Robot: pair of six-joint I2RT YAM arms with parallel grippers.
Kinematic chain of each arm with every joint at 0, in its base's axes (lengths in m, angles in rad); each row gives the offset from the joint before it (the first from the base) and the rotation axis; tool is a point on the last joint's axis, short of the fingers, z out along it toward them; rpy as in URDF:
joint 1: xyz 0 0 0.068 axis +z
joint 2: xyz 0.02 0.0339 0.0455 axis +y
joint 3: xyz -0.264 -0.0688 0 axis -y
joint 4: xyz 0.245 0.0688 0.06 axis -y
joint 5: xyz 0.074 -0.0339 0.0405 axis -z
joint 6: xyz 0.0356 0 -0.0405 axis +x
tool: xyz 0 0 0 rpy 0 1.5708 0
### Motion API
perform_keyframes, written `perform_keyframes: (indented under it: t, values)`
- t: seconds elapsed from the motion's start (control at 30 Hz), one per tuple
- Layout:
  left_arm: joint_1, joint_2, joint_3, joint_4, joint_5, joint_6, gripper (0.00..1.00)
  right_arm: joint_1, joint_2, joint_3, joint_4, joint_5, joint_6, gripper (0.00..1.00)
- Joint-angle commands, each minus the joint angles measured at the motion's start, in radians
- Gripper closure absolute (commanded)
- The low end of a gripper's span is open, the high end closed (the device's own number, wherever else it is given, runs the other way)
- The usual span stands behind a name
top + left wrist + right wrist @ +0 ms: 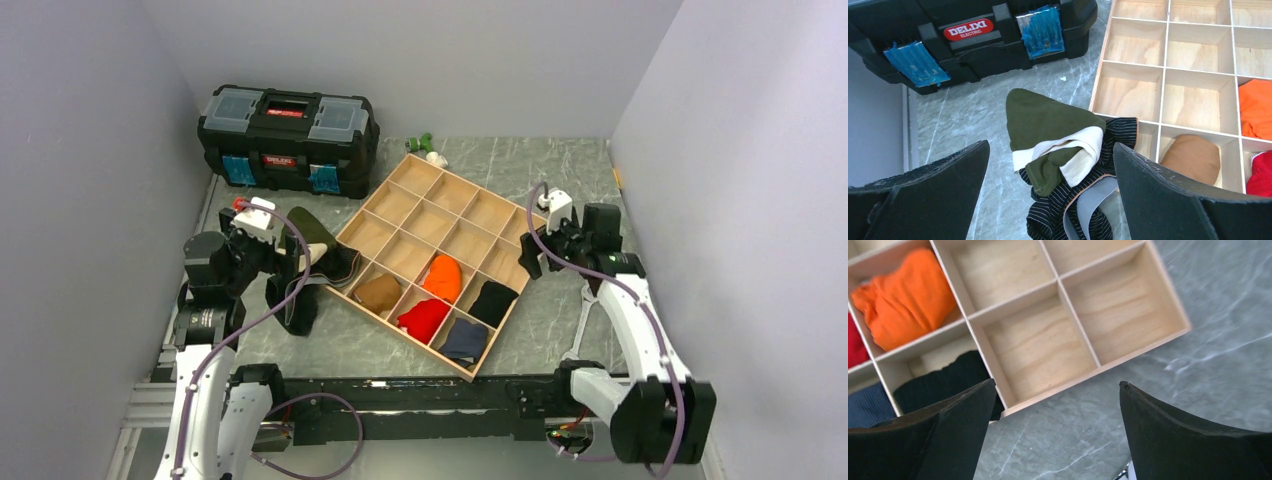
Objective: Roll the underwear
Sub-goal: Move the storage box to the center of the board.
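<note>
- Toolbox (288, 125): black hard plastic, at the far left of the table. It has two clear-lidded top bins and translucent blue latches (1040, 30). The red oval label (968, 29) reads "DELIXI ELECTRIC".
- Table (963, 115): grey-green marble-pattern surface with pale veins.
- Left gripper (1050, 145): jaws spread wide, nothing held. It hovers above the garment pile, with one matte black finger on each side of it in the wrist view.
- Olive green garment (1043, 120): soft knit with a cream ribbed band, folded to a rough triangle. It lies on top of the underwear.
- Underwear (1073, 210): black knit with fine grey pinstripes, a flat grey waistband and thin peach edge trim.
  - It is crumpled, not rolled.
  - It sits on the table under and just near of the olive piece.
  - Its far corner touches the tray's left wall.
- Tray (1128, 85): pale plywood organiser, a four-by-four grid of thin dividers, set diagonal on the table.
  - In the row along the near edge are a brown bundle (1190, 157), a red bundle (424, 318) and a navy bundle (465, 340).
  - One row in are an orange bundle (905, 295) and a plain black bundle (943, 382).
  - The other cells show bare wood grain.
- Small green-and-white object (428, 145): beyond the tray's far corner, too small to identify.
- Right gripper (1057, 382): jaws wide apart and empty, above the tray's right edge and the bare table beside it.
</note>
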Motion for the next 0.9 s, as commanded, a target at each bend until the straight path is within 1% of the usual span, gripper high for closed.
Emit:
perform_keyframes:
  t: [0.0,0.13,0.23,0.43,0.53,0.57,0.67,0.77,0.87]
  values:
    - [0.007,0.003,0.022,-0.001,0.060,0.023,0.01,0.028,0.105,0.045,0.001,0.017,-0.079,0.07]
    - [0.007,0.010,0.020,-0.004,0.075,0.028,0.01,0.084,0.242,0.110,0.013,0.079,-0.099,0.15]
    - [0.007,0.013,0.019,-0.004,0.081,0.034,0.01,0.111,0.364,0.154,0.009,0.125,-0.133,0.22]
    - [0.007,0.020,0.017,-0.004,0.089,0.040,0.01,0.131,0.553,0.224,0.001,0.201,-0.220,0.38]
    - [0.007,0.021,0.016,-0.004,0.090,0.042,0.01,0.131,0.624,0.242,0.000,0.247,-0.271,0.50]
    - [0.007,0.021,0.016,-0.005,0.090,0.042,0.01,0.129,0.641,0.246,-0.006,0.269,-0.286,0.56]
    - [0.006,0.021,0.015,-0.004,0.092,0.043,0.01,0.092,0.669,0.255,-0.030,0.295,-0.344,0.72]
    - [0.006,0.021,0.014,-0.003,0.094,0.044,0.01,0.044,0.677,0.265,-0.066,0.319,-0.414,0.84]
    - [0.006,0.025,0.013,-0.003,0.097,0.045,0.01,-0.047,0.687,0.290,-0.095,0.335,-0.492,0.88]
